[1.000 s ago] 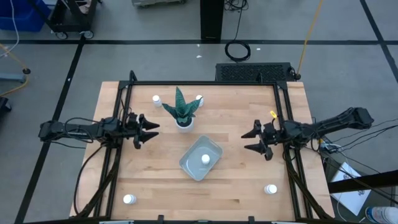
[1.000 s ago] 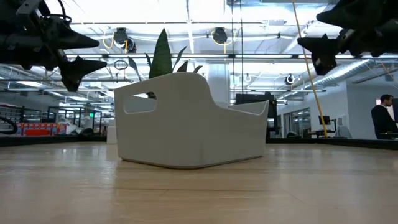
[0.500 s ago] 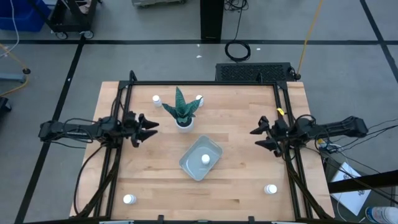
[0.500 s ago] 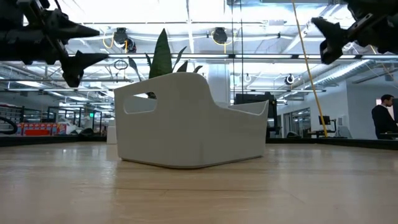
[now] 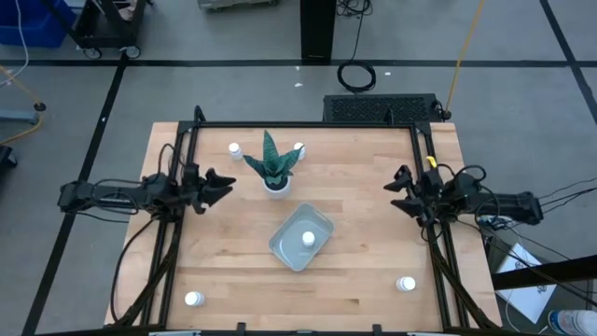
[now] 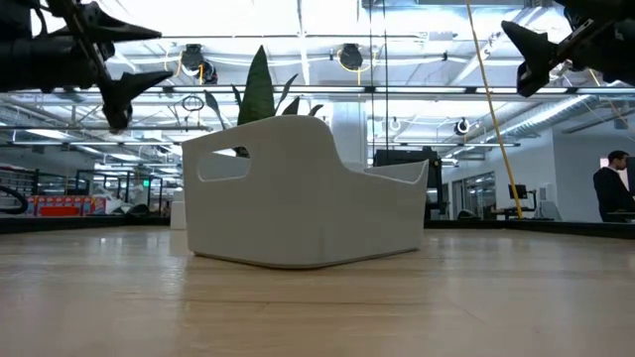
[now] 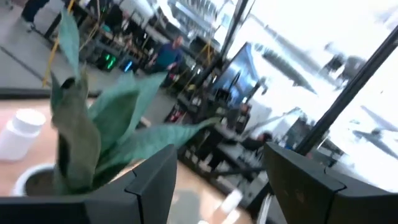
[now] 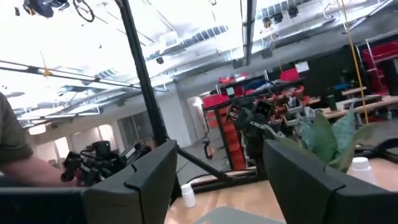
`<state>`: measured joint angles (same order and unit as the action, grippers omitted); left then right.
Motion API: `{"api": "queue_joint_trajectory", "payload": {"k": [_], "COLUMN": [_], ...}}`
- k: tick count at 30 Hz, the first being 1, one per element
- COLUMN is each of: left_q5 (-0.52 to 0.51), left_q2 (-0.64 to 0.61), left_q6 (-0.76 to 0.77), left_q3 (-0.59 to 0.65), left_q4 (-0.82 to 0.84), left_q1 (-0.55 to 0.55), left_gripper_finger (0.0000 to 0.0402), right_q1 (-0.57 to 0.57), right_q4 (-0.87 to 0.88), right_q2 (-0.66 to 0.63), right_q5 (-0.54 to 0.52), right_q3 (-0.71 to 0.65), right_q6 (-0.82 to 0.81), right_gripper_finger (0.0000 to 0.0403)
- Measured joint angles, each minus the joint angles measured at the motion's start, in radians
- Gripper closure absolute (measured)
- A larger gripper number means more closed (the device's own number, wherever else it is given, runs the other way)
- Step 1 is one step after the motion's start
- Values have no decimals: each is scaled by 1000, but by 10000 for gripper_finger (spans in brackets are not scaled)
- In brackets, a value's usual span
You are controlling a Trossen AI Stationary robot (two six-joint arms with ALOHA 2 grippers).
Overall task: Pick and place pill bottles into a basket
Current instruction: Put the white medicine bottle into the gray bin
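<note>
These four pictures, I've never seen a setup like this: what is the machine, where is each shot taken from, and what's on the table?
It is a robot with two dark arms at a wooden table. The top picture looks straight down. The left hand and right hand hang open over the table's sides, holding nothing. The level picture looks across the tabletop. The last two come from cameras on each wrist, past that arm's own fingers.

In the middle lies a basket with one pill bottle inside. Four more bottles stand loose: two beside a potted plant at the far side, and two near the front corners.
</note>
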<state>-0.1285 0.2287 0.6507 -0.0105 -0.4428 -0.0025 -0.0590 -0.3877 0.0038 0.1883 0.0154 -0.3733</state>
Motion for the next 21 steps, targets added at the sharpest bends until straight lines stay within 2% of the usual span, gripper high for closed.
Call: {"api": "queue_joint_trajectory", "payload": {"k": [4,10,15,19,21], "left_q5": [-7,-24,-48,-95,-161], "left_q2": [0,0,0,0,0], "left_q6": [21,174,233,294,334], "left_q3": [0,0,0,0,0], "left_q4": [-71,-132,-137,-143,-169], "left_q1": [0,0,0,0,2], "left_gripper_finger": [156,156,156,156,156], "right_q1": [-10,-5,-5,-5,-5], "right_q4": [25,106,109,109,109], "right_q2": [3,6,8,8,8], "right_q5": [-1,-1,-2,-2,-3], "right_q3": [0,0,0,0,0], "right_q6": [0,-36,-33,-32,-32], "right_gripper_finger": [174,170,174,176,176]}}
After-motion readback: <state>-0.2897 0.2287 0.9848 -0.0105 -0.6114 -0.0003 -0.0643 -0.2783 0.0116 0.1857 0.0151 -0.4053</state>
